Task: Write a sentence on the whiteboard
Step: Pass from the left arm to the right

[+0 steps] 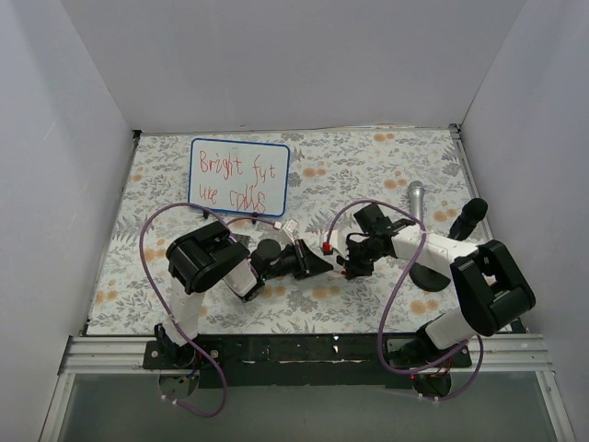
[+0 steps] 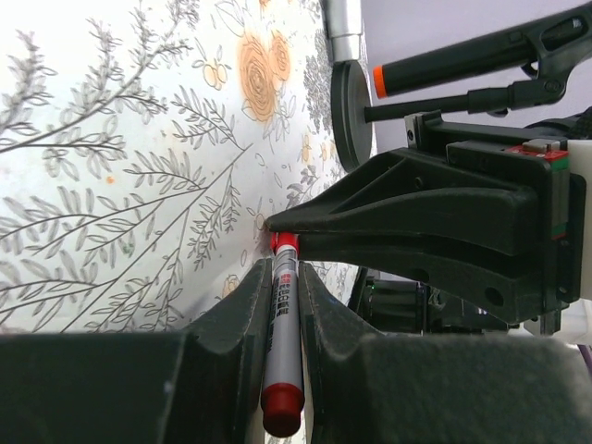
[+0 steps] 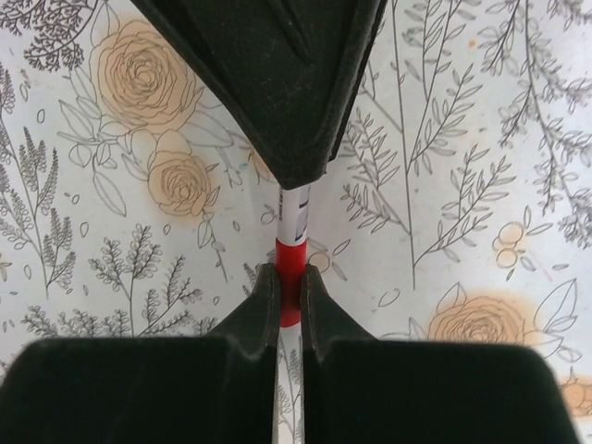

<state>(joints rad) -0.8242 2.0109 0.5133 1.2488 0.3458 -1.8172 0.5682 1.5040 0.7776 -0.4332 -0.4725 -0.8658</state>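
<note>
Whiteboard (image 1: 279,195): blue rim, red two-line sentence (image 1: 225,168), well beyond jaws. Marker (image 2: 280,342): left gripper (image 2: 282,268) clamps barrel, right gripper (image 3: 289,273) red end.

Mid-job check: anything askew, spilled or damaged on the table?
Nothing spilled or damaged. The blue-rimmed white whiteboard lies slightly askew on the floral cloth. The left gripper and right gripper both clamp one red-capped white marker.

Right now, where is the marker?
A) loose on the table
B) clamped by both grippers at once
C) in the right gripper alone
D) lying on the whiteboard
B: the left gripper is shut on the barrel of the marker, and the right gripper is shut on its red end.
</note>
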